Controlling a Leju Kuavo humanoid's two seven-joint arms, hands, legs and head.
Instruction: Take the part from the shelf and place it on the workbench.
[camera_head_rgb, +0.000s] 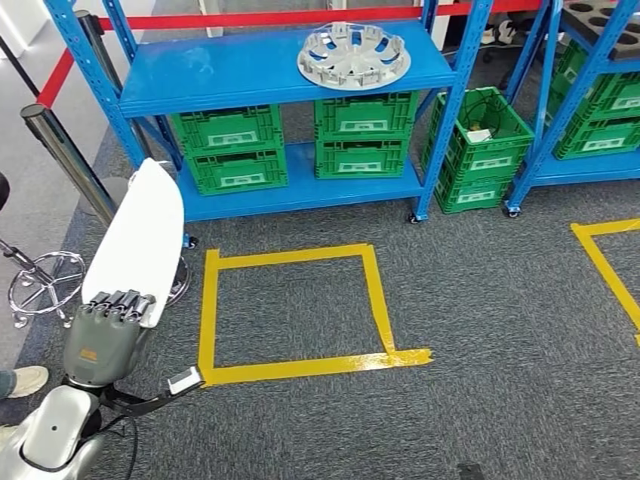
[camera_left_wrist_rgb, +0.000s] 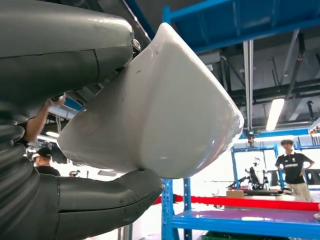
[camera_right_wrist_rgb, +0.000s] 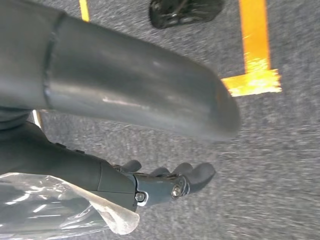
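Left hand (camera_head_rgb: 106, 330) grips the white part (camera_head_rgb: 143, 240) above grey carpet (camera_head_rgb: 468, 300), beside the blue shelf (camera_head_rgb: 279, 70).

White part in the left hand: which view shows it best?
The head view: the whole white part shows, with the left hand gripping its lower end. The left wrist view gives a close-up of its glossy end between thumb and fingers. The right wrist view faces carpet.

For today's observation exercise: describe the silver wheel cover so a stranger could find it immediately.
Start at the blue metal shelf rack facing the robot. On its upper shelf, toward the right end, lies the wheel cover, flat above the green crates. It is the only round, silver, spoked thing there; everything below is boxy and green.
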